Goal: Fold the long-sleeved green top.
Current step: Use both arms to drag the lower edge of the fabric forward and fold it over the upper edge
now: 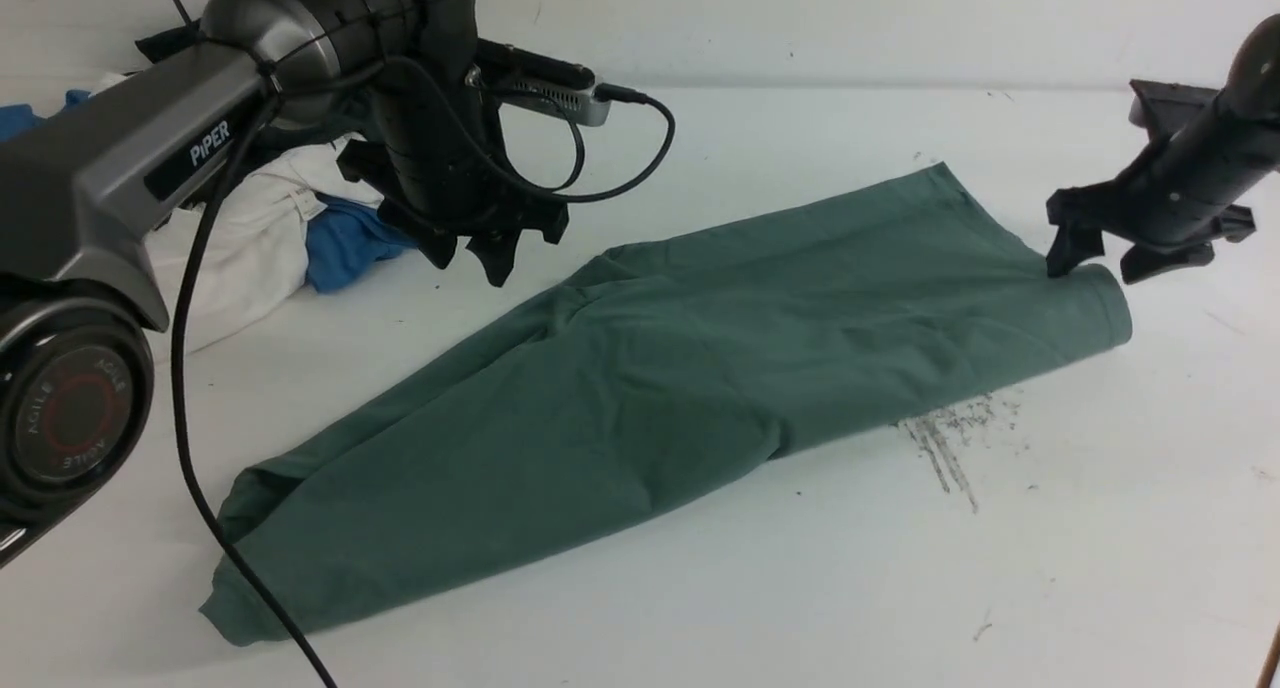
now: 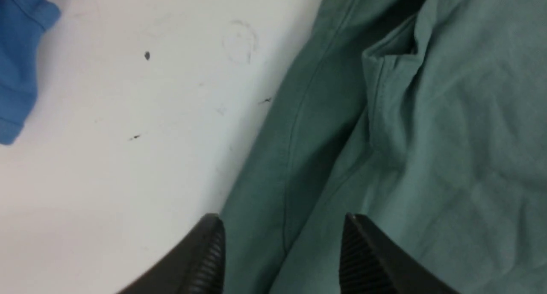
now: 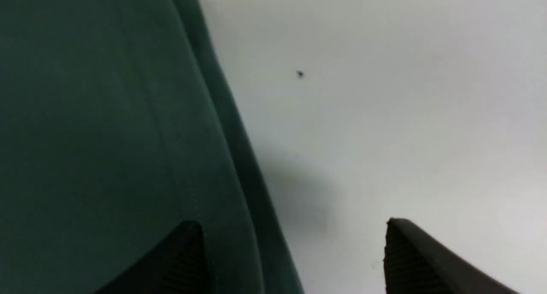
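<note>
The left gripper (image 1: 468, 260) hung well above the table with its jaws parted and nothing clamped between them. In the left wrist view the two ribbed fingers (image 2: 209, 255) stood apart over the edge of the green long-sleeved top (image 2: 427, 136), one finger above bare table and the other above cloth. The tips did not touch the fabric. A seam and a small folded-over flap of the garment ran past that gripper (image 2: 282, 251).

The right gripper (image 1: 1105, 261) was also spread wide and held nothing. It sat at the far right end of the top, where the cloth curled over in a rounded roll. In the right wrist view one finger (image 3: 183, 260) was over the dark green fabric (image 3: 85, 114) and the other over the white surface, so that the garment's edge ran between the jaws of the gripper (image 3: 299, 260).

The green long-sleeved top (image 1: 650, 388) lay on the white table (image 1: 900, 588) as a long doubled-over band, running slantwise from the near left to the far right, with soft wrinkles at its near left end.

Behind the left arm, at the far left of the table, a white garment (image 1: 250, 238) and a blue garment (image 1: 350, 243) lay heaped together, apart from the top. A black cable (image 1: 195, 438) hung down from the left arm across the near corner of the top. Dark scuff marks (image 1: 950, 438) showed on the table just beside the top's near edge.
</note>
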